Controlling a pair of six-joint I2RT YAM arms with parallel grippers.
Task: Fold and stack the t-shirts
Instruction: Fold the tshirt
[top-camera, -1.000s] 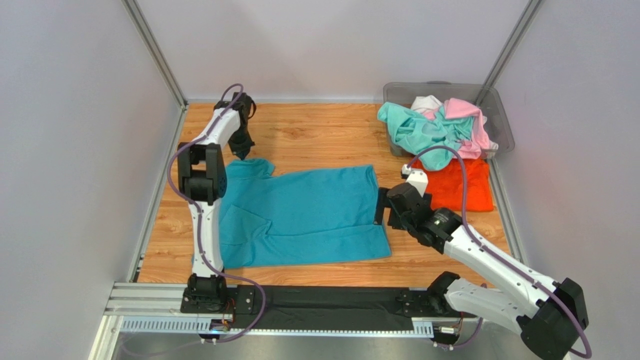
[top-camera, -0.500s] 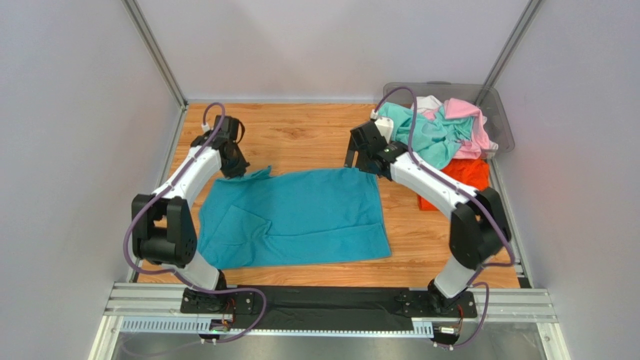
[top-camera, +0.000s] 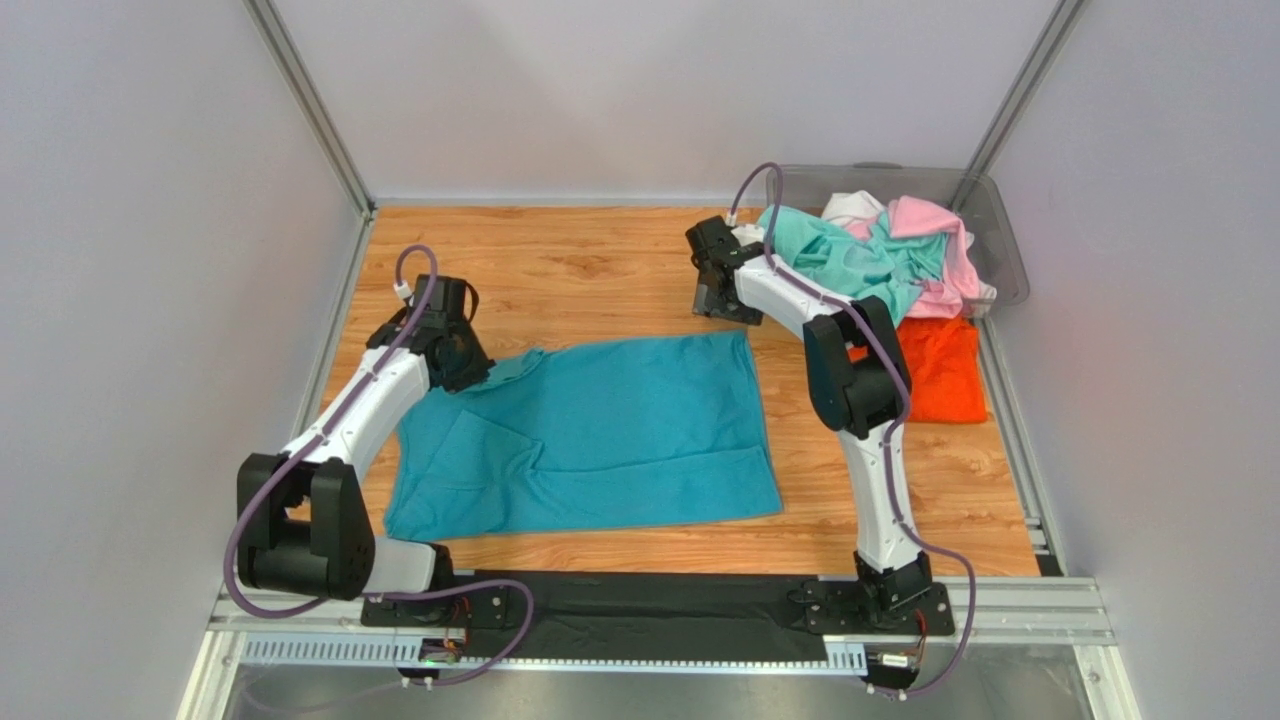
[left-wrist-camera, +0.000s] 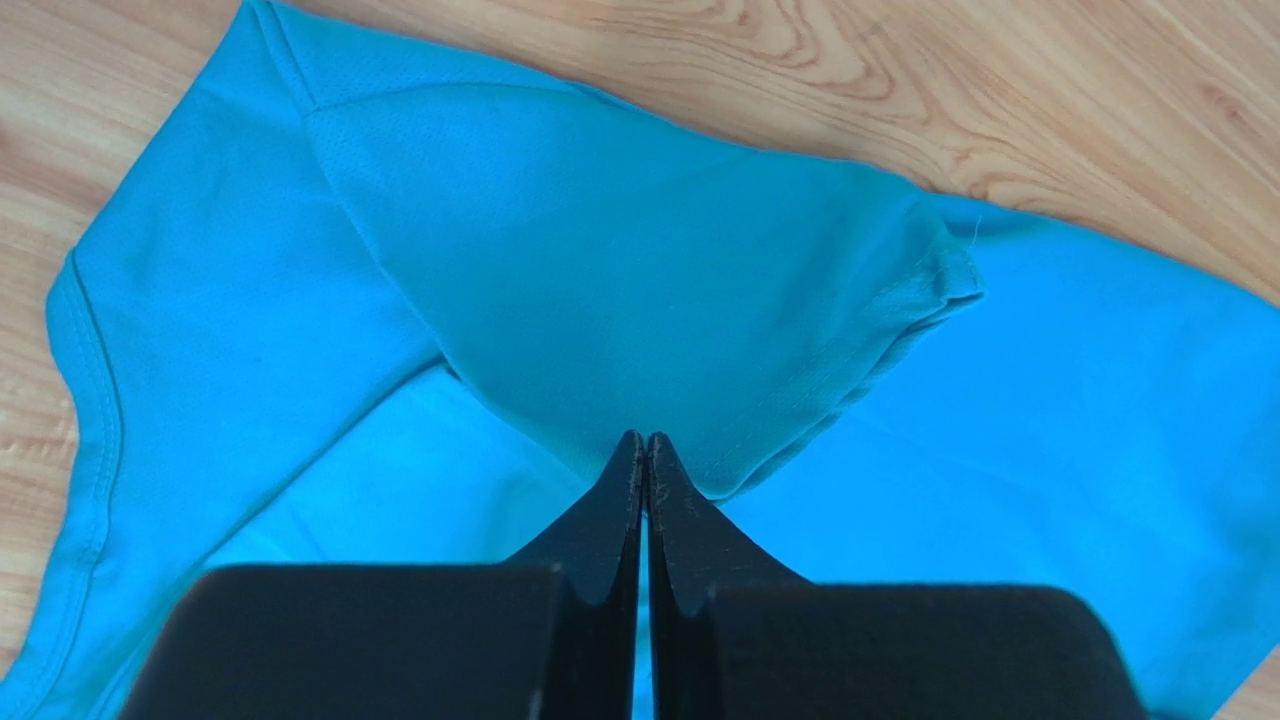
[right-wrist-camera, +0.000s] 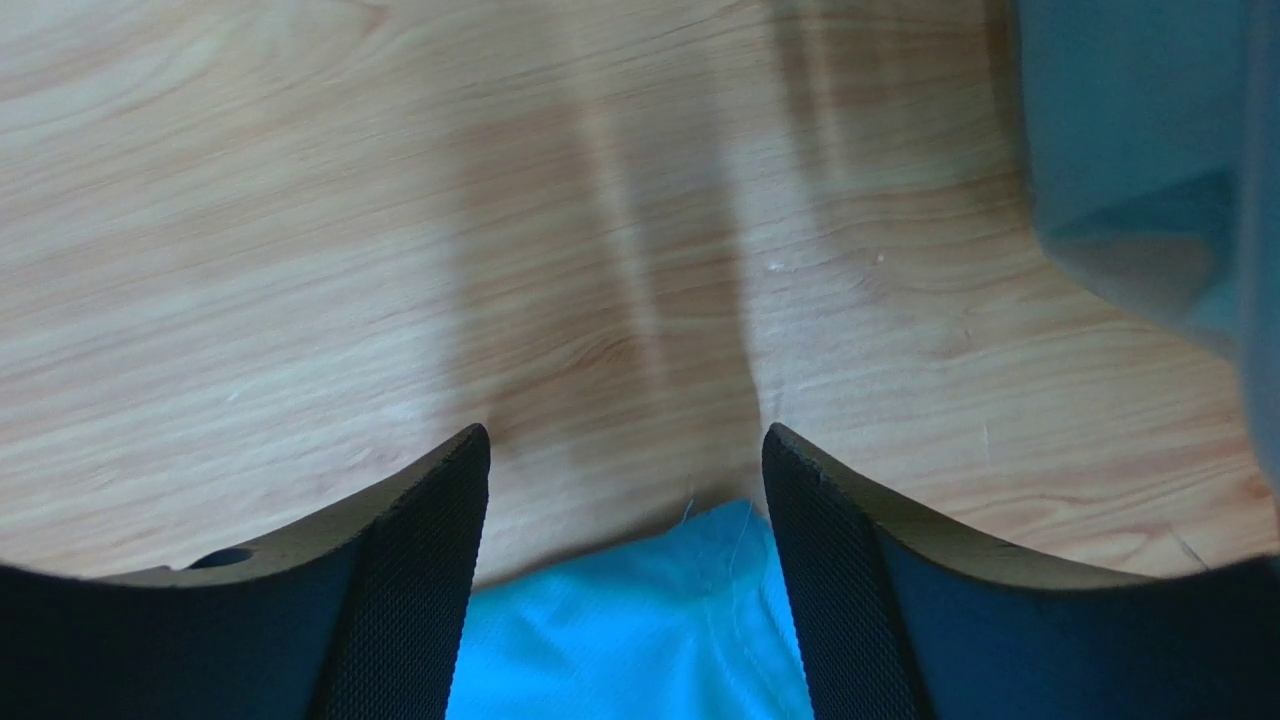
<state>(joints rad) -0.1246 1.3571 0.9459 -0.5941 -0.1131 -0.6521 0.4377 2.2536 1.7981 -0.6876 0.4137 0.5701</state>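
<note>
Well, left gripper pinching teal-blue t-shirt by the sleeve, right gripper spread, straddling its far corner.

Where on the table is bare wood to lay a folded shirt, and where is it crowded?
Free: the far strip of table between left gripper and right gripper, beyond the teal-blue t-shirt; and the near right corner before the orange t-shirt, though the right arm crosses it. Crowded: the far right, with the bin and heaped shirts.
</note>
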